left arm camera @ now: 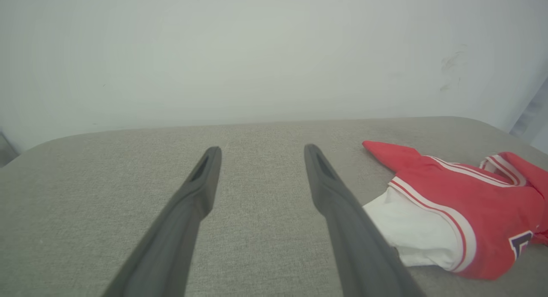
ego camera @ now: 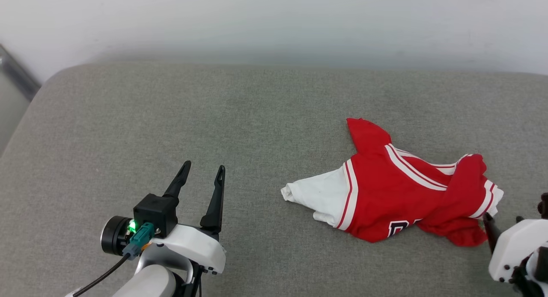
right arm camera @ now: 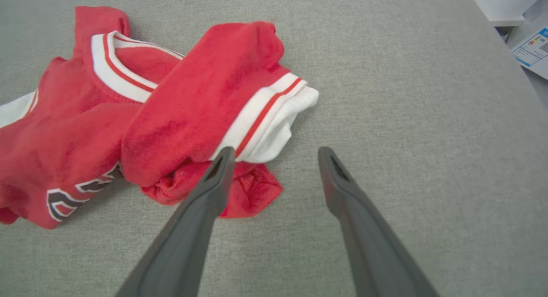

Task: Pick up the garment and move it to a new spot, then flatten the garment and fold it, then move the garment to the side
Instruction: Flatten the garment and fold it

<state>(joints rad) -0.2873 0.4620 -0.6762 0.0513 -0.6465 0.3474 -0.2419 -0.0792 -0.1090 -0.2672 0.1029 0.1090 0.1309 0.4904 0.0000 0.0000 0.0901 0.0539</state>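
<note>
Red jersey garment lies crumpled on the grey upholstered surface, toward my right side. Its long axis runs left to right, with one white sleeve pointing at my left gripper. Left gripper: fingers spread wide, nothing held, well apart from the garment. Right gripper: fingers spread wide, nothing held — one fingertip at the garment's near edge; contact cannot be told.
</note>
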